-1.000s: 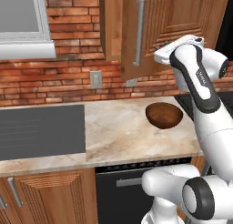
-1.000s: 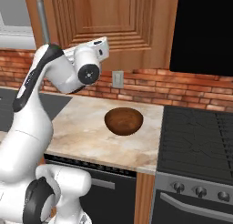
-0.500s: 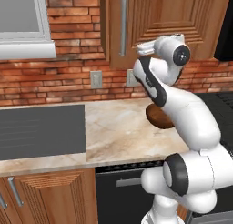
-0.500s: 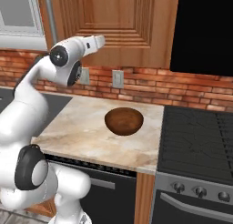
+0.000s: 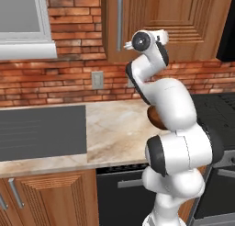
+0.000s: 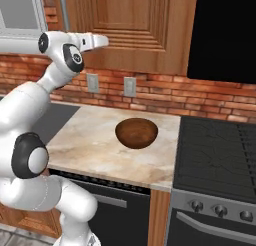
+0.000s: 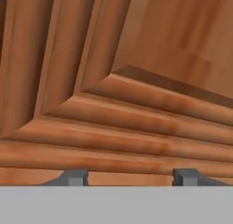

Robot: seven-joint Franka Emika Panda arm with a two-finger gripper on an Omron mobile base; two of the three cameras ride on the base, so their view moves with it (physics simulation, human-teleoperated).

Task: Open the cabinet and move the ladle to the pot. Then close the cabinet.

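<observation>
Hand view shows the gripper [image 7: 129,176], fingers apart and empty, facing the cabinet [image 7: 136,82] door's panel rather than its handle [image 5: 120,22] to the left, so closing here would likely grasp nothing.

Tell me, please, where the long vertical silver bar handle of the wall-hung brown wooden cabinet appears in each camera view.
Left base view: the long vertical silver bar handle is at top centre, left of the raised arm.
Right base view: it is at the top left, above the arm.
Hand view: I cannot find it; close-up raised wooden door panel there.
Shared landmark of the base views: the round dark-brown wooden bowl on the marble counter.
</observation>
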